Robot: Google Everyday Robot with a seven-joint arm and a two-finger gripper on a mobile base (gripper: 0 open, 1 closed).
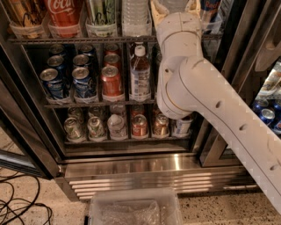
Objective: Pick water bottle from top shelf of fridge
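The fridge (145,169) stands open in front of me, with a steel base panel and dark wire racks. The top shelf (79,39) runs along the top edge of the view and carries drinks in clear holders. A clear ribbed water bottle (135,16) stands on it, cut off above its middle. My gripper (174,6) is at the top edge, just right of that bottle and at shelf height, with something clear between its two sides. The white arm (206,101) rises from the lower right and covers the right part of the racks.
A Coca-Cola cup (65,15) and other drinks stand left of the water bottle. A brown-drink bottle (140,74) and cans fill the middle rack, short cans the lower one. A clear plastic bin (134,208) and cables (19,206) lie on the floor.
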